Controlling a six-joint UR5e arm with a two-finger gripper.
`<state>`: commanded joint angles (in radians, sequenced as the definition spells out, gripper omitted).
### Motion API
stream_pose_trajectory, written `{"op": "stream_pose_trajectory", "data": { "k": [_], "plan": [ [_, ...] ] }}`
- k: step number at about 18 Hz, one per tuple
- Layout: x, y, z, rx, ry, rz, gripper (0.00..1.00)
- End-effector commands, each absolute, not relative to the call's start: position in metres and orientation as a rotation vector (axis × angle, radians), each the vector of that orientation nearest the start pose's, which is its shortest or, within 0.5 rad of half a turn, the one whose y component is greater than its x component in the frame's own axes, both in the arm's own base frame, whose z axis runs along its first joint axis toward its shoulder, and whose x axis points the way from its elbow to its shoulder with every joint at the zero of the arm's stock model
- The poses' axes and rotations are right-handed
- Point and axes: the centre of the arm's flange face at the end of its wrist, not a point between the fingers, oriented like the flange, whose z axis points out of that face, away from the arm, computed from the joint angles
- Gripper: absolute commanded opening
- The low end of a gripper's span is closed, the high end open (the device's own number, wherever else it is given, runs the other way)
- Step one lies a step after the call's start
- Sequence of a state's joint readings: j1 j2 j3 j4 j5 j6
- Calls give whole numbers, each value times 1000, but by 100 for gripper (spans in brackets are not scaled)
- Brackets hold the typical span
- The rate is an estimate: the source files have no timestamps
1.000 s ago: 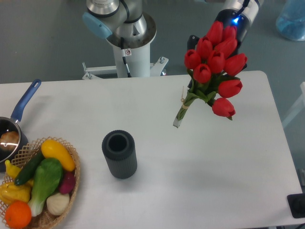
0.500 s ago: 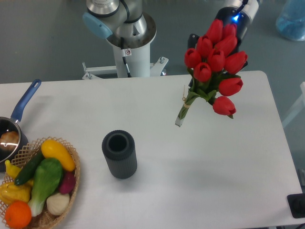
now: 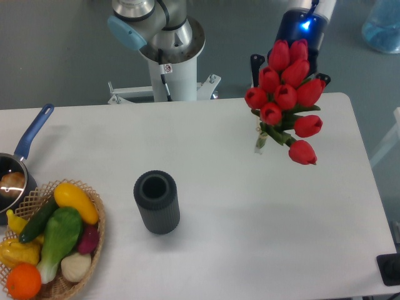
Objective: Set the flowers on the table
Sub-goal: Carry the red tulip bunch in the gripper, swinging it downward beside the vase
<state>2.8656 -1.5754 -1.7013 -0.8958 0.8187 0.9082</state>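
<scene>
The flowers (image 3: 286, 95), a bunch of red tulips with green leaves and tied stems, hang in the air over the far right part of the white table (image 3: 250, 212). The stem ends (image 3: 260, 145) point down toward the tabletop and look steeply tilted. My gripper (image 3: 289, 72) comes in from the top right and is shut on the flowers. One dark finger (image 3: 255, 64) shows left of the blooms and another (image 3: 324, 79) on their right. The grip point itself is hidden behind the tulip heads.
A dark ribbed cylindrical vase (image 3: 156, 201) stands left of centre. A wicker basket (image 3: 94, 209) of vegetables and fruit sits at the front left, with a blue-handled pan (image 3: 25, 147) behind it. The arm's base (image 3: 169, 56) stands behind the far edge.
The bunch has shifted a little to the right and swung more upright. The stem ends moved right, from about the table's middle toward the blooms.
</scene>
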Motion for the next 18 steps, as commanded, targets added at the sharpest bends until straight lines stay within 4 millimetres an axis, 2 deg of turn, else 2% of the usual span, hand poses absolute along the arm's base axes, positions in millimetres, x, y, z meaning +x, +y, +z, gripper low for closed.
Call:
{"op": "stream_pose_trajectory", "data": {
  "k": [2,5,8,11,15,18],
  "plan": [
    [-437,339,509,-2359,-218,214,40],
    [-429,373,468,-2606,-217,316,40],
    [-419,400,438,-2731,-178,342,42],
    [-419,408,417,-2795,-176,332,41],
    [-406,416,378,-2898,-158,311,41],
    [-405,424,363,-2909,-228,277,41]
  ]
}}
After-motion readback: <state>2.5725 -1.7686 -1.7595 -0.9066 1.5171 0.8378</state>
